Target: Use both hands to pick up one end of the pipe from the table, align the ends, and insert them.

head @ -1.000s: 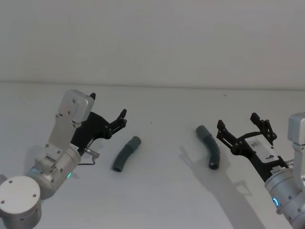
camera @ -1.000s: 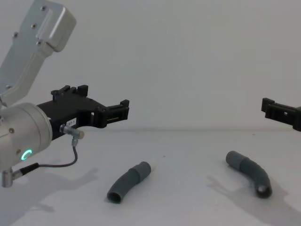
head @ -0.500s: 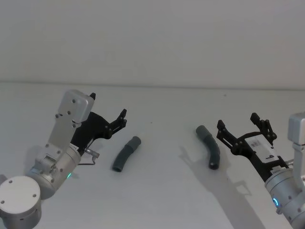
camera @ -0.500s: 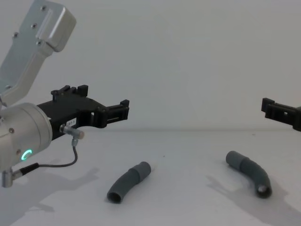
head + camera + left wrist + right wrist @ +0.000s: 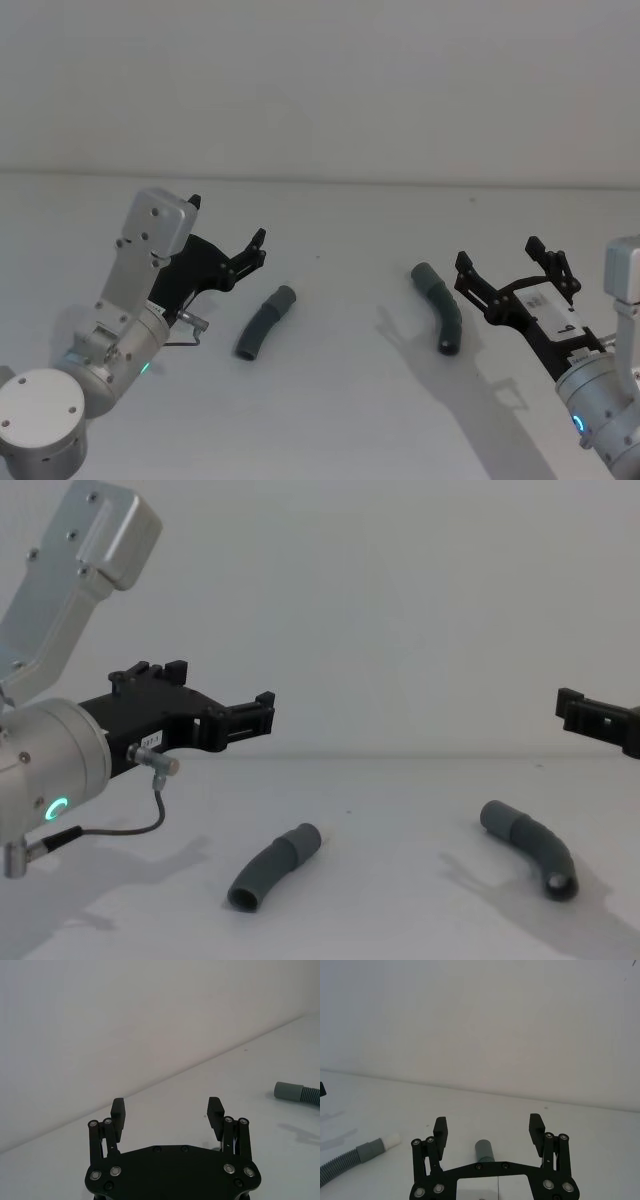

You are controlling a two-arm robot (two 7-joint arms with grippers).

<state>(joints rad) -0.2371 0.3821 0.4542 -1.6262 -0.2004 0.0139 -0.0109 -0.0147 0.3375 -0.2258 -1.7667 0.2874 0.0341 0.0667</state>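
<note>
Nothing has shifted against the frames of a second ago: both arms and both pipe pieces sit where they were.

Left gripper (image 5: 228, 222): hangs above the table (image 5: 340, 410), to the left of the left piece (image 5: 262, 325) and apart from it, nose pointing forward and rightward. Fingers are spread wide with nothing between them (its wrist camera shows a clear gap). A green ring (image 5: 58, 806) glows on the silver wrist, and a thin cable (image 5: 130, 830) loops beneath.

Right gripper (image 5: 498, 255): also raised off the table, just beside the right piece (image 5: 442, 308), on that piece's right side. Fingers are wide and hold nothing. Through its wrist camera one end of the right piece lies ahead on the table, roughly in line with the gap between the fingers.

Left piece: flat on the table and curved. The left collar (image 5: 284, 297) is at its far end, angled to the right; the other end faces the robot.

Right piece: flat on the table and curved. The right collar (image 5: 422, 272) is at its far end, angled to the left. A dark open mouth is turned toward the robot (clearest from the chest camera).

Both pieces lie well apart, with bare table between the collars. Neither gripper touches either piece.
</note>
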